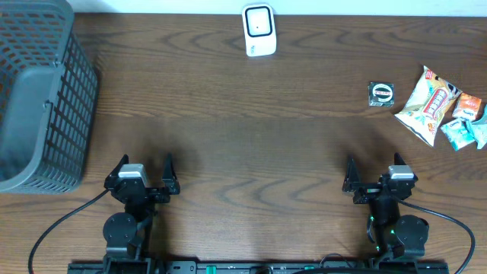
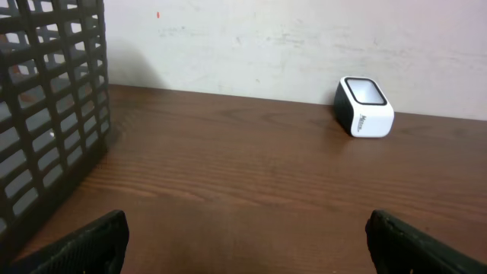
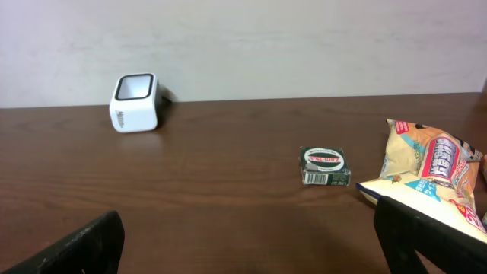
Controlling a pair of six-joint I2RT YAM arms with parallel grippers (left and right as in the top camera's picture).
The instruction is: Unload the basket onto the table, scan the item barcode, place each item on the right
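Sitting low at the near edge of the wooden table [image 1: 251, 129], the left arm is seen close beside the basket and the right arm well apart from every object. The left gripper [image 1: 145, 164] is spread wide with nothing between its fingers; the right gripper [image 1: 373, 166] is likewise released and empty.

The white barcode scanner [image 1: 259, 30] is placed at the far edge, near the middle, with its dark window tilted upward.

Items for scanning are grouped at the far right. A small green packet [image 1: 381, 93] is laid flat on its own. Near it on the right, a yellow snack bag [image 1: 428, 103] is laid flat. An orange packet [image 1: 469, 104] and teal packets [image 1: 466, 132] are bunched against the bag's right side at the table edge. The count of teal packets cannot be told.

A grey mesh basket [image 1: 38, 99] is set at the far left corner, well apart from the scanner.

In the left wrist view the basket wall is seen on the left and the scanner ahead to the right. In the right wrist view the scanner is seen ahead left, with the green packet and snack bag ahead right.

Black cables [image 1: 53, 228] are curved outward from both grippers to the near edge.
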